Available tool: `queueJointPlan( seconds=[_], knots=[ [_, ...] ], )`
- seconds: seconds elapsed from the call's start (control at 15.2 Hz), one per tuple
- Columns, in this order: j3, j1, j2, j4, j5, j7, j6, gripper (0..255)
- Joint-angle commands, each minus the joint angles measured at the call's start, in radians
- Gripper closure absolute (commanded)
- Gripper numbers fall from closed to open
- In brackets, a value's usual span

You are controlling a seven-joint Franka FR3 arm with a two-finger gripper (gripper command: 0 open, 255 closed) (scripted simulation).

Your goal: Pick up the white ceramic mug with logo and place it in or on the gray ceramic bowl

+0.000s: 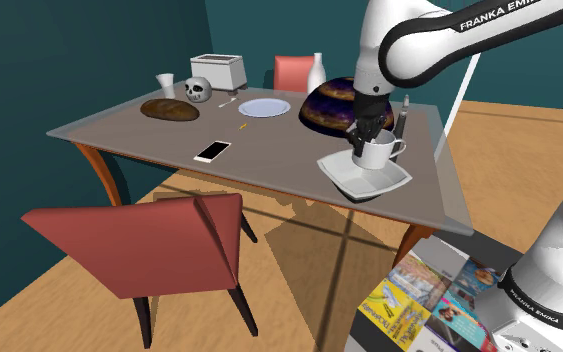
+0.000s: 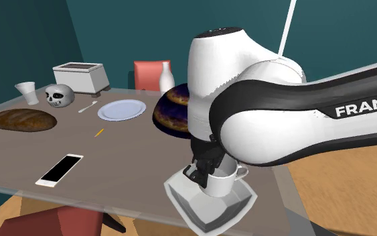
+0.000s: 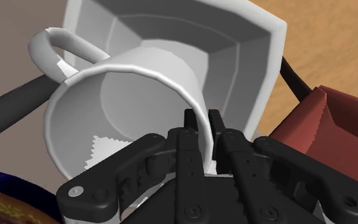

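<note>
A white mug (image 1: 379, 153) with its handle toward the shoulder view's right is inside the shallow square grey-white bowl (image 1: 394, 186), near the table's front right corner. My gripper (image 1: 362, 141) comes down from above and is shut on the mug's rim. In the wrist view one finger is inside and one outside the mug (image 3: 126, 95) wall, with the gripper (image 3: 203, 124) clasping it over the bowl (image 3: 234, 44). The second exterior view shows the mug (image 2: 221, 183) tilted a little in the bowl (image 2: 210, 209), the gripper (image 2: 203, 171) on its rim. Whether its base touches the bowl I cannot tell.
On the table stand a dark purple-gold round object (image 1: 334, 105) just behind the bowl, a plate (image 1: 265, 107), a phone (image 1: 212, 151), a bread loaf (image 1: 169, 109), a skull (image 1: 199, 90), a toaster (image 1: 219, 70) and a bottle (image 1: 316, 72). A red chair (image 1: 149, 245) is in front.
</note>
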Motion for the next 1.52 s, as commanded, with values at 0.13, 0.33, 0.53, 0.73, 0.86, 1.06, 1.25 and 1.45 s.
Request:
queueJointPlan(
  seconds=[0.13, 0.33, 0.53, 0.73, 0.86, 1.06, 1.25, 1.45],
  knots=[
    [0.001, -0.001, 0.020, -0.039, -0.003, 0.004, 0.059, 255],
    [0.002, -0.001, 0.029, -0.052, -0.004, 0.006, 0.081, 255],
    [0.002, -0.001, 0.029, -0.052, -0.004, 0.006, 0.081, 255],
    [0.002, -0.001, 0.029, -0.052, -0.004, 0.006, 0.081, 255],
    [0.002, -0.001, 0.029, -0.052, -0.004, 0.006, 0.081, 0],
    [0.002, -0.001, 0.029, -0.052, -0.004, 0.006, 0.081, 0],
    [0.002, 0.001, -0.001, -0.008, 0.001, 0.003, 0.008, 0],
    [0.002, 0.003, -0.022, 0.035, 0.004, 0.001, -0.056, 0]
  ],
)
